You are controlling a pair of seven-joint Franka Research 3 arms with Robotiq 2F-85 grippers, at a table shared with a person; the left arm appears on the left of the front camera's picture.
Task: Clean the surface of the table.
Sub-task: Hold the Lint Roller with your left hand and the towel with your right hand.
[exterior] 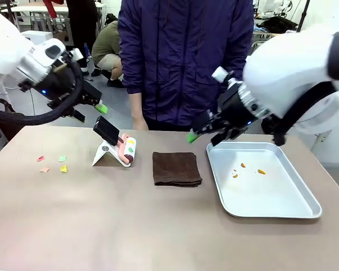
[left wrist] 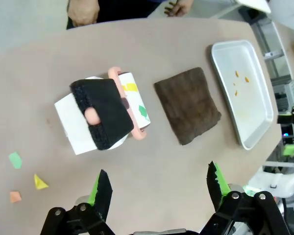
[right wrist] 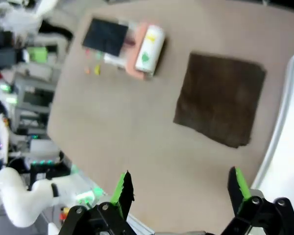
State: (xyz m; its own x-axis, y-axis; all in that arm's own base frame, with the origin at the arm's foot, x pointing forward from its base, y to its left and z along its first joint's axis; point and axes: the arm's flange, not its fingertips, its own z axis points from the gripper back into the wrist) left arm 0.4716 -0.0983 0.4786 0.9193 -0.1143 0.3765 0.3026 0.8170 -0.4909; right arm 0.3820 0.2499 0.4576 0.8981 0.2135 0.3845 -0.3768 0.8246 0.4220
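The brownish-tan table (exterior: 101, 220) carries small coloured paper scraps (exterior: 52, 164) near its left end. A lint roller (exterior: 126, 149) with a black handle leans on a white stand left of centre, and a dark brown cloth (exterior: 176, 168) lies flat in the middle. My left gripper (exterior: 93, 112) hovers open above the far left edge, empty. In the left wrist view it (left wrist: 159, 186) looks down on the roller (left wrist: 130, 105), cloth (left wrist: 188, 105) and scraps (left wrist: 38, 182). My right gripper (exterior: 203, 137) hangs open and empty over the tray's far left corner. Its wrist view (right wrist: 180, 188) takes in the cloth (right wrist: 220, 98) and roller (right wrist: 148, 49).
A silver tray (exterior: 305, 212) at the right holds a few orange bits (exterior: 261, 171). A person in a dark blue jacket (exterior: 183, 56) stands at the far edge, with a hand (left wrist: 83, 10) close to the table. Bare tabletop (left wrist: 161, 147) spreads along the near side.
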